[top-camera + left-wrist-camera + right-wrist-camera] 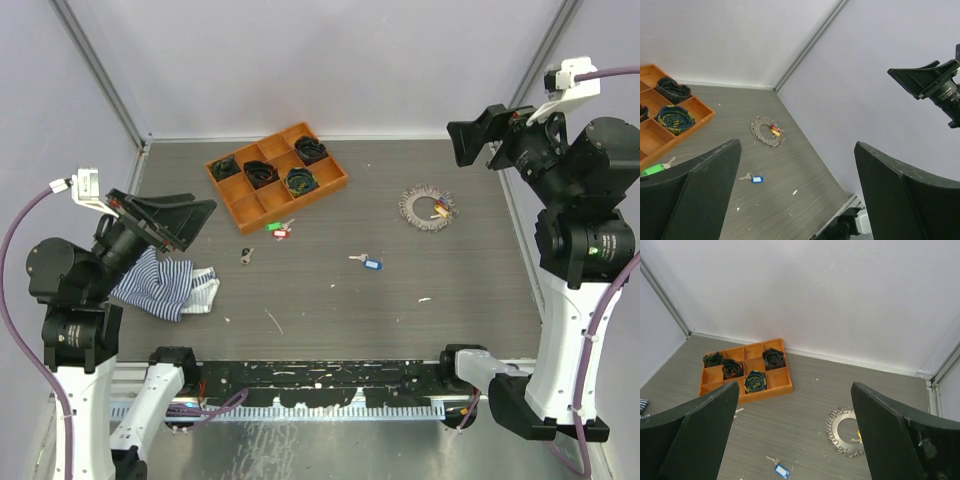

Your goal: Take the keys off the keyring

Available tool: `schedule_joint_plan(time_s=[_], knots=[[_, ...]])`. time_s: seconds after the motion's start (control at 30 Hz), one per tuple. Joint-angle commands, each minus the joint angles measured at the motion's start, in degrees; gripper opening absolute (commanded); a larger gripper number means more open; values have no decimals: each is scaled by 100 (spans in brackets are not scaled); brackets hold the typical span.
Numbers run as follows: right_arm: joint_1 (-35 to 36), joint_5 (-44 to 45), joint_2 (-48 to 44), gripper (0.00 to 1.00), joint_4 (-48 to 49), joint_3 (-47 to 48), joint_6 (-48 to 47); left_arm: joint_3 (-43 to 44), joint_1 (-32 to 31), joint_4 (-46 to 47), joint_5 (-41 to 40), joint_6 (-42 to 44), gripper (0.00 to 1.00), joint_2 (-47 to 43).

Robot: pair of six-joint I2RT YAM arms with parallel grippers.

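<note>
Left gripper [797, 145] and right gripper [794, 385] gape wide, holding nothing; keyring [409, 210] at two o'clock, blue-tagged key [370, 264] central.

Grey table, keys scattered across it

The wood-grain table [400, 290] carries an orange tray [272, 200] near its far edge, left of centre. Just in front of the tray a green-tag key [273, 226] and a red-tag key [282, 235] lie side by side, and a small grey key [246, 255] lies a little nearer and further left. A blue-tag key [368, 262] sits mid-table. The keyring [410, 208] lies well to the right, with red and yellow tags at its inner edge. A striped cloth [165, 285] is bunched at the left side.
</note>
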Motion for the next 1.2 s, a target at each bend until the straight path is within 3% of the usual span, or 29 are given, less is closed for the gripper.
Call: schedule_joint_plan(time_s=[0.0,0.43,0.7,0.97,1.17], knots=[[-9,-8,-113,100,181,-167,136,-101,-64,149,128,117,98,-118],[-7,-501,-293,100,465,-899,-20,-876,-104,958,262,-348,98,-225],[-9,-1654,-585,100,521,-2372,-1647,-1752,-150,1895,484,-450,98,-274],[-75,-840,-216,100,967,-3671,-1825,-2122,-576,1697,629,291,98,-135],[-611,-661,332,100,1519,-4285,-1908,-2372,-1579,1740,17,665,98,339]])
